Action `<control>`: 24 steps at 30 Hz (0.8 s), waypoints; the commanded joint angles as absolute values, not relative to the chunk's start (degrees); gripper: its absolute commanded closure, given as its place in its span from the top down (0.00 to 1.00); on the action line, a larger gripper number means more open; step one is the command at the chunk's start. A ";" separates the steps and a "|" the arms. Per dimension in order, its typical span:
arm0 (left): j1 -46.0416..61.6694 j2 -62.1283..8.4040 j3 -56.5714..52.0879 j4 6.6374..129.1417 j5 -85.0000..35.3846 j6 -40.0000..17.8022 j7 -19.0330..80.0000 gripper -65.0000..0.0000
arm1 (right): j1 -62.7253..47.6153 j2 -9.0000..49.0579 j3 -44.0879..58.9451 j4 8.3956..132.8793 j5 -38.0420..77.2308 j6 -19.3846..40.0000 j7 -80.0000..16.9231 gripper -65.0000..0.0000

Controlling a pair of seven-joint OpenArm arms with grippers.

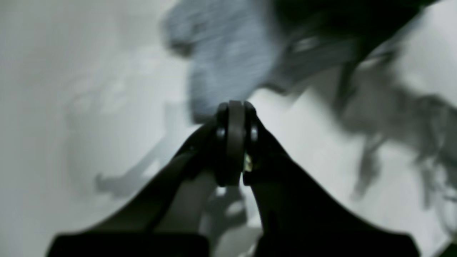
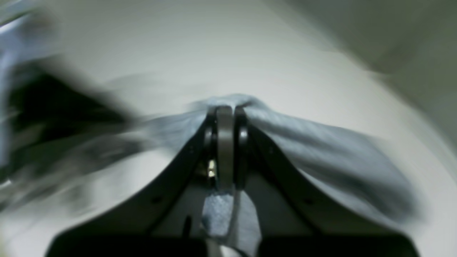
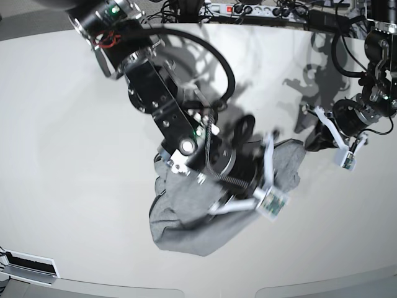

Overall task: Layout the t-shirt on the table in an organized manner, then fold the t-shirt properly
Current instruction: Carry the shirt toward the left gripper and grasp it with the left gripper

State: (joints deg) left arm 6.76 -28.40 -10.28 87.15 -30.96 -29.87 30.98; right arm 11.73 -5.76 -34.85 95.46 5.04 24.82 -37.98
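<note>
The grey t-shirt (image 3: 186, 223) lies crumpled in a heap on the white table (image 3: 62, 124), near the middle front. In the right wrist view my right gripper (image 2: 226, 109) is shut on a fold of the t-shirt (image 2: 321, 142), and fabric drapes off both sides of the tips. Its arm (image 3: 167, 112) reaches in from the top left, blurred over the heap. My left gripper (image 1: 235, 105) is shut with nothing visible between its fingers; the t-shirt (image 1: 221, 64) shows blurred just beyond them. In the base view my left gripper (image 3: 310, 139) sits at the shirt's right corner.
A power strip with cables (image 3: 248, 9) runs along the far edge. A flat black object (image 3: 28, 266) lies at the front left edge. The table's curved front edge (image 3: 217, 292) is close below the shirt. Arm shadows fall on the far right.
</note>
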 commanded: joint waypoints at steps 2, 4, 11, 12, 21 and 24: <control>6.02 -29.52 -10.94 88.05 -33.63 -33.80 30.28 0.00 | 10.83 -6.48 -34.72 96.23 5.43 25.02 -36.49 0.00; 6.00 -29.71 -10.96 88.05 -35.38 -36.23 30.46 0.00 | 8.58 -6.46 -34.72 96.20 4.21 25.15 -36.23 0.00; 5.32 -29.52 -11.05 88.05 -37.12 -36.73 28.34 0.20 | 3.53 -6.48 -34.74 96.23 6.20 32.32 -35.64 0.00; 5.28 -29.52 -11.05 88.05 -37.15 -36.73 28.34 0.31 | 3.14 -6.50 -34.74 96.23 6.24 33.17 -35.59 0.00; 5.19 -29.30 -10.76 88.05 -40.05 -40.00 28.36 0.64 | 3.03 -6.85 -34.94 96.23 15.29 39.13 -35.22 0.00; 5.04 -28.40 -10.07 88.05 -40.58 -40.00 28.53 0.63 | 3.03 -6.98 -34.94 96.23 16.29 39.48 -35.29 0.00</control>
State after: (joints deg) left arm 5.69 -28.03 -10.00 87.15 -39.05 -39.20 29.78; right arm 2.02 -5.85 -34.79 95.24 14.41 38.85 -37.43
